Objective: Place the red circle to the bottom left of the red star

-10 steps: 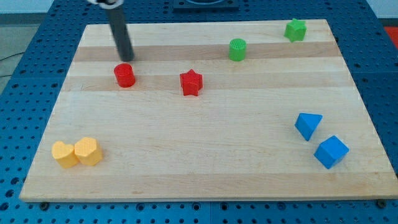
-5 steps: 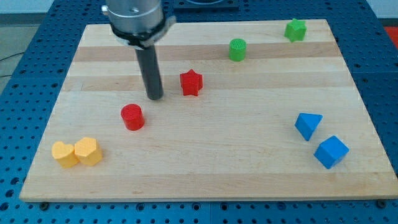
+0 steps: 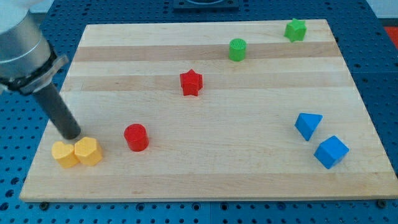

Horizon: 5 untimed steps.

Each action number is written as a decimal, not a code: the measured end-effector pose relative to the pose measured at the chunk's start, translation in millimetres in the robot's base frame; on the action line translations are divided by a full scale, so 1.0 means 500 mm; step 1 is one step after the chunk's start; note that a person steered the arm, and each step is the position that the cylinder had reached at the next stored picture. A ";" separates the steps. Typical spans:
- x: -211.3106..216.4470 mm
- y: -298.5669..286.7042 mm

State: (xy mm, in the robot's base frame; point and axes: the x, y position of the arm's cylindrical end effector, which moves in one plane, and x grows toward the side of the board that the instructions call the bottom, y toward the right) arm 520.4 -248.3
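The red circle [image 3: 135, 137] stands on the wooden board, below and to the left of the red star [image 3: 191, 83]. My tip [image 3: 71, 134] is at the view's left, well left of the red circle and not touching it. The tip sits just above the two yellow blocks [image 3: 76, 152], close to them. The rod slants up and left to the grey arm body at the view's top left corner.
A green cylinder [image 3: 237, 49] and a green star-like block [image 3: 295, 29] sit near the view's top right. A blue triangular block [image 3: 308, 125] and a blue cube [image 3: 331, 151] sit at the right. The board's left edge [image 3: 46, 124] is near my tip.
The red circle has slid down from beside the star's left to below and left of it. My tip has moved from the board's top, past the star, to the left by the yellow blocks.
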 end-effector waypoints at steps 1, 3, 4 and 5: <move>0.072 0.009; 0.077 0.031; 0.059 0.061; -0.011 0.039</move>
State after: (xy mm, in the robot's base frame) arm 514.7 -228.8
